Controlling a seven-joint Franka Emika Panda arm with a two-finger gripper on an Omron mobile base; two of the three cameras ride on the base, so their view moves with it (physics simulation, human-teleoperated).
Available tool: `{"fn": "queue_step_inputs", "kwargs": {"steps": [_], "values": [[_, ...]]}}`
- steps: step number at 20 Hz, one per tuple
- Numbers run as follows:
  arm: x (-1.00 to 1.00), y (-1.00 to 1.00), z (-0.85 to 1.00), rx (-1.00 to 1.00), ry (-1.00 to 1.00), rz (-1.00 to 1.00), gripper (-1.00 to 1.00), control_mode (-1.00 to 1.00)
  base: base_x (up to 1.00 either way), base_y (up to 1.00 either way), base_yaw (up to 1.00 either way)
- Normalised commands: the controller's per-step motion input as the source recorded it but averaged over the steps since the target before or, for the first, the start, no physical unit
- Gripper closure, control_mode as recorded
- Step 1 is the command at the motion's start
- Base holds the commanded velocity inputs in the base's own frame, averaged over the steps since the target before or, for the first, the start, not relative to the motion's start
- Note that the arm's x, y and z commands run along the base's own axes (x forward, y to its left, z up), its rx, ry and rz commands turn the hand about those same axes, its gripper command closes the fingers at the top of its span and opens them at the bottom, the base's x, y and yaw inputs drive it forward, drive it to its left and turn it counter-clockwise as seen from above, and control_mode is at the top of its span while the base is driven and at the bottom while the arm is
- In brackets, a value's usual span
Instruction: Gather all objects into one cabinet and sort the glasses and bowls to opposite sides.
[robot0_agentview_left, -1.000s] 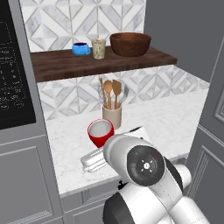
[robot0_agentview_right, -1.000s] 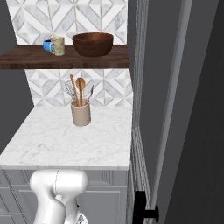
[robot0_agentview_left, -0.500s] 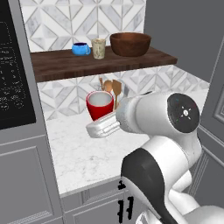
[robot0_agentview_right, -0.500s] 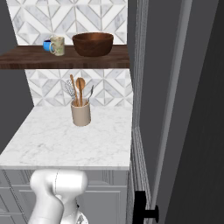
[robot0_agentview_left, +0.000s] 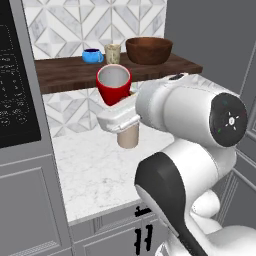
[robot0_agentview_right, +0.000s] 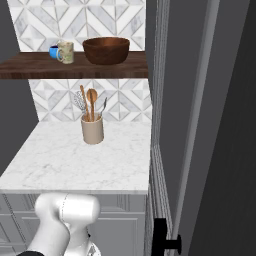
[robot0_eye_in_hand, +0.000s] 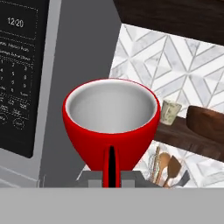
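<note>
My gripper (robot0_agentview_left: 118, 106) is shut on the bright red cup (robot0_agentview_left: 114, 83), holding it upright in the air just in front of the dark wooden shelf (robot0_agentview_left: 65, 72). In the hand view the red cup (robot0_eye_in_hand: 111, 124) sits right above the gripper (robot0_eye_in_hand: 111, 173), showing its white inside. On the shelf stand the small blue cup (robot0_agentview_left: 92, 55), the pale beige tumbler (robot0_agentview_left: 112, 53) and the wide brown bowl (robot0_agentview_left: 149, 50). From the right side the blue cup (robot0_agentview_right: 53, 51), the tumbler (robot0_agentview_right: 65, 52) and the bowl (robot0_agentview_right: 106, 50) line up left to right on the shelf (robot0_agentview_right: 75, 70).
A beige utensil crock (robot0_agentview_right: 92, 129) with wooden spoons stands on the marble counter (robot0_agentview_right: 60, 165) below the shelf; in the left base view the crock (robot0_agentview_left: 129, 136) is half hidden behind my hand. A microwave panel (robot0_eye_in_hand: 22, 74) is at the left. A tall grey cabinet side (robot0_agentview_right: 175, 115) bounds the right.
The arm has lifted the red cup from just above the counter up to shelf height. The things on the shelf and the crock have not moved.
</note>
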Motion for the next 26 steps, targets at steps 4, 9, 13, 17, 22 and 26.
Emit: {"fn": "queue_step_inputs", "kwargs": {"steps": [4,9,13,17,22,26], "values": [[-0.05,0.01,0.37,0.00,-0.14,0.04,1.00,-1.00,0.00,0.00,0.00],[0.55,-0.48,0.49,0.19,0.05,0.03,1.00,-1.00,0.00,0.00,0.00],[0.65,-0.72,0.77,0.34,0.10,0.07,1.00,-1.00,0.00,0.00,0.00],[0.05,0.06,0.01,0.00,0.02,0.06,1.00,-1.00,0.00,0.00,0.00],[0.90,-0.03,0.28,0.02,0.21,-0.03,1.00,-1.00,0.00,0.00,0.00],[0.56,0.01,0.07,0.00,0.15,-0.04,1.00,-1.00,0.00,0.00,0.00]]}}
